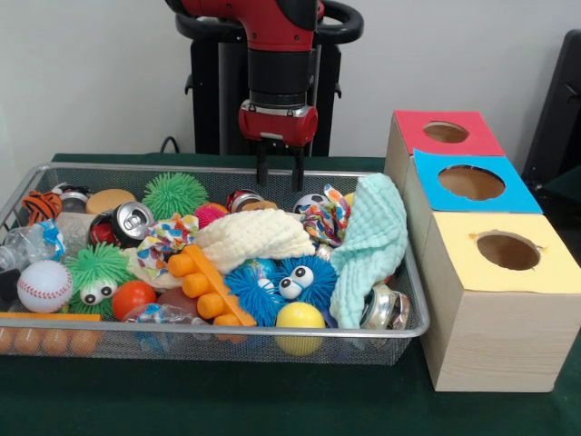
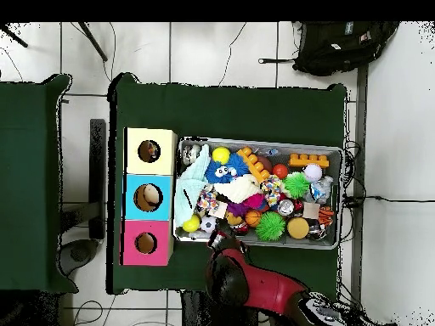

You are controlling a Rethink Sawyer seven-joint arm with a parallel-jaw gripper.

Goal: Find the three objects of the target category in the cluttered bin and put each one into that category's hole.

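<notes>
Gripper: gripper (image 1: 280, 174) hangs over the far rim of the bin, near its middle in the front view; two dark fingers fully open, nothing between them.
Arm: red and black arm (image 1: 277, 54) comes straight down from the top of the front view; in the overhead view it reaches the bin's edge nearest the robot.
Bin: silver wire-mesh bin (image 1: 118, 342) on the green table (image 1: 272, 400), packed with toys.
Dotted pieces: one dotted fabric piece (image 1: 165, 234) lies left of centre, beside a crushed can (image 1: 127, 221); a second dotted fabric piece (image 1: 325, 218) sits toward the far right, against the mint-green cloth. A third I cannot pick out.
Cloths: cream waffle cloth (image 1: 254, 236) lies mid-bin; mint-green waffle cloth (image 1: 372, 241) drapes over the right end.
Other clutter: baseball (image 1: 44, 285) near left, green spiky ball (image 1: 174, 193) far left, blue fuzzy toy with eyes (image 1: 281, 283) near centre, yellow ball (image 1: 300, 325) against the near rim.
Boxes: three pale wooden boxes stand right of the bin, touching in a row.
Hole: yellow-topped hole (image 1: 507, 250) is on the nearest, largest box; blue-topped hole (image 1: 471, 182) behind it, red-topped hole (image 1: 446, 132) farthest.
</notes>
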